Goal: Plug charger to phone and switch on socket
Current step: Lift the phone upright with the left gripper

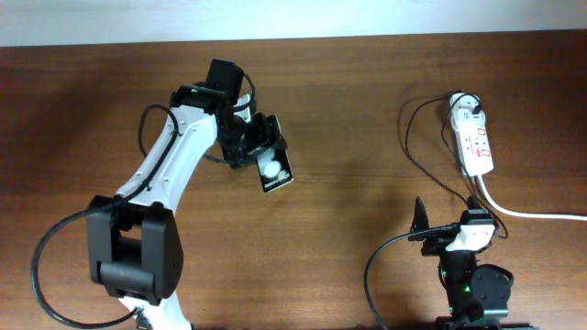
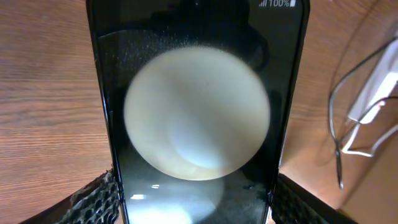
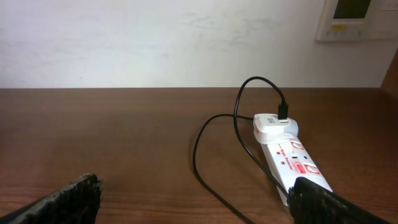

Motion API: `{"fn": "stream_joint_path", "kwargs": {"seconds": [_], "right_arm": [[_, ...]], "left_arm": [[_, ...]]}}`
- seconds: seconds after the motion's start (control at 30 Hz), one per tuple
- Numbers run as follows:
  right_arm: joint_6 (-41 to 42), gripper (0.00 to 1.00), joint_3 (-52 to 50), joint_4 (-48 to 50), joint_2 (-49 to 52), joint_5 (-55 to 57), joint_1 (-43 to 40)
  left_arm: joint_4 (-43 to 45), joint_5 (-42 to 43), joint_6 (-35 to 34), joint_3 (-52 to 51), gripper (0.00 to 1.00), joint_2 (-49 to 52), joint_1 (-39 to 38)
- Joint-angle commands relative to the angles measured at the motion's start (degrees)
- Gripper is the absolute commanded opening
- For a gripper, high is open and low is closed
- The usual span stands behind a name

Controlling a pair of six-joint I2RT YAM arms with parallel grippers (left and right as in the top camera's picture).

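Note:
My left gripper is shut on the black phone and holds it by its sides. The phone fills the left wrist view, showing a large white round patch, with my fingers on both edges. The white socket strip lies at the far right. The charger's white adapter sits plugged into the strip's far end. Its thin black cable loops left and runs back toward my right gripper, where its plug tip is hidden. The right gripper is open and empty, with the strip, adapter and cable ahead of it.
The strip's thick white cord runs off the right edge of the wooden table. The left arm stretches across the left half. The strip and cable show at the right of the left wrist view.

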Motion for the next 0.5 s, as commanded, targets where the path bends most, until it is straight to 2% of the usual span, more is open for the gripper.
{"fn": "stream_joint_path", "kwargs": {"seconds": [0.0,0.1,0.33,0.43,0.47], "right_arm": [[0.04,0.99,-0.31,-0.31,-0.44,0.13,0.37],[0.02,0.99,-0.31,-0.28,-0.44,0.46,0.37],[0.44,0.99,-0.31,-0.09,-0.44,-1.51,0.39],[18.16,0.99,-0.31,0.63,-0.44,-9.86,0.39],[30.01,0.99,-0.31,0.83,-0.44,-12.41,0.39]], "left_arm": [[1.22,7.41,-2.56,1.36,0.63,-2.08,-0.02],[6.01,13.18,-5.03,1.36,0.63,-2.08,0.0],[10.27,20.31,-9.14,1.36,0.63,-2.08,2.12],[11.08,21.73,-9.66,1.36,0.63,-2.08,4.5],[11.08,22.1,-9.7,1.36,0.63,-2.08,4.98]]}}
